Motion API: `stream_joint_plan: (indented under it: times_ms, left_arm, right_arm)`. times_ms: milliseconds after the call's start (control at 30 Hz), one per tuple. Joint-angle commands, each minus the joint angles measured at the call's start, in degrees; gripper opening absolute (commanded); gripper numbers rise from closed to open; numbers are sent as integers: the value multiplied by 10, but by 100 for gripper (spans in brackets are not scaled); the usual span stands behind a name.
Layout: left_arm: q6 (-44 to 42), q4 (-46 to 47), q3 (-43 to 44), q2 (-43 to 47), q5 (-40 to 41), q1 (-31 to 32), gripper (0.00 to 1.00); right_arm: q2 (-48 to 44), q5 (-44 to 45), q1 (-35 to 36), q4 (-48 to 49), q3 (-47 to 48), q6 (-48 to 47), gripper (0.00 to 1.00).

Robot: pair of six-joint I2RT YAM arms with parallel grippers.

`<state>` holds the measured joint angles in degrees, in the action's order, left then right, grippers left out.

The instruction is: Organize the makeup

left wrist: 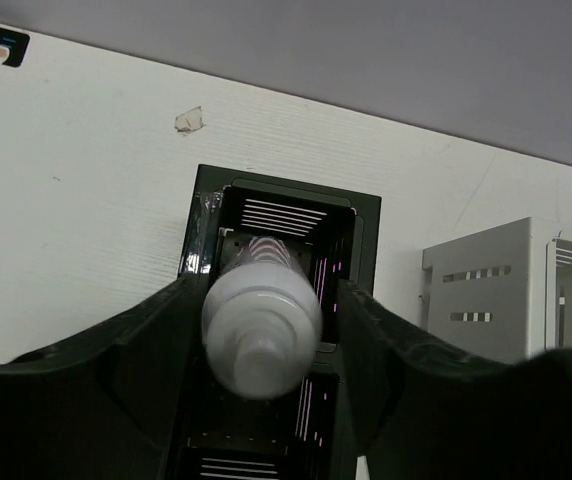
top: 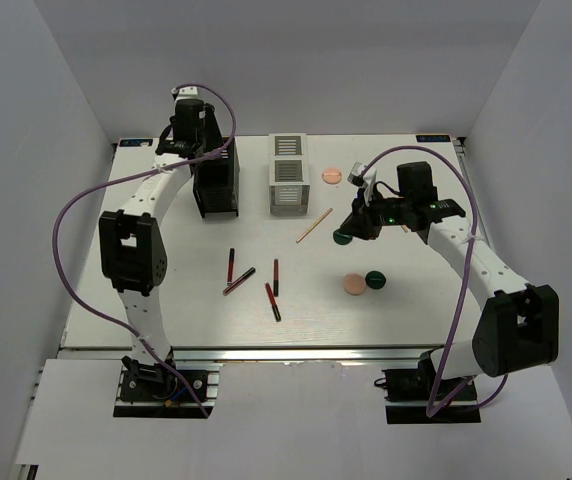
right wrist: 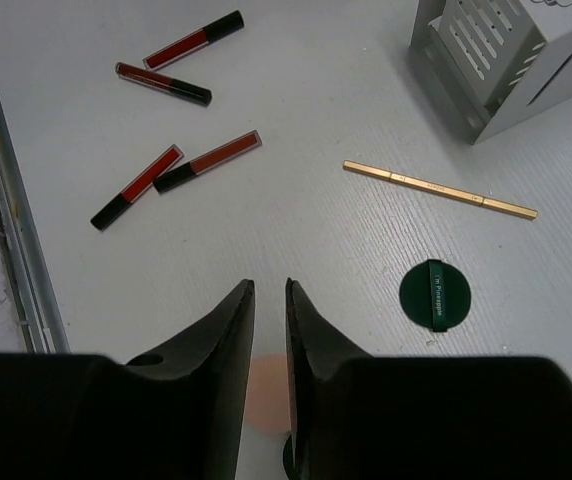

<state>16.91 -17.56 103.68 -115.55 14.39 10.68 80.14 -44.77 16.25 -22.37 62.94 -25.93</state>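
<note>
A small white bottle (left wrist: 262,320) stands blurred between the fingers of my left gripper (left wrist: 271,290), in the black slatted box (left wrist: 286,215). A gap shows on the bottle's right side, so the jaws are open. My right gripper (right wrist: 270,288) hovers over the table with its jaws a narrow slit apart and nothing in them. A peach disc (right wrist: 266,395) shows below through the slit. A dark-green disc (right wrist: 436,294) and a wooden stick (right wrist: 439,188) lie to its right. Several red-and-black tubes (right wrist: 208,161) lie scattered farther off.
The white slatted box (top: 288,175) stands right of the black slatted box (top: 216,185) at the back. Another peach disc (top: 332,176) lies beside it. A peach disc (top: 354,285) and a green disc (top: 375,279) lie together near the front right. Tubes (top: 272,301) are mid-table.
</note>
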Motion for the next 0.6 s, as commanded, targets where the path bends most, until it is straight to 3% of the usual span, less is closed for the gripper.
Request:
stream_joint_plan:
  times_ms: [0, 100, 233, 300, 333, 367, 400, 500, 567]
  left_arm:
    - [1, 13, 25, 45, -2, 0, 71]
    - [5, 13, 17, 68, -8, 0, 84]
    - [15, 6, 6, 105, -10, 0, 85]
    - [24, 5, -18, 133, -13, 0, 68]
    - [36, 3, -31, 172, -14, 0, 51]
    - [45, 2, -65, 195, -18, 0, 9]
    - [54, -3, -88, 221, -23, 0, 0]
    - [99, -10, -212, 340, -77, 1, 0]
    - [122, -28, -272, 409, -114, 9, 9]
  right_arm:
    - [2, -8, -2, 7, 14, 1, 25]
    - [1, -8, -2, 6, 11, 1, 33]
    - [0, -10, -2, 5, 9, 3, 37]
    - [-2, -9, -1, 5, 7, 3, 37]
    - [-2, -9, -2, 5, 7, 2, 36]
    - [-3, -8, -2, 5, 5, 2, 33]
    - [-5, -7, -1, 5, 3, 1, 30]
    - [-9, -13, -2, 12, -10, 4, 6]
    - [-9, -16, -1, 16, -16, 12, 2]
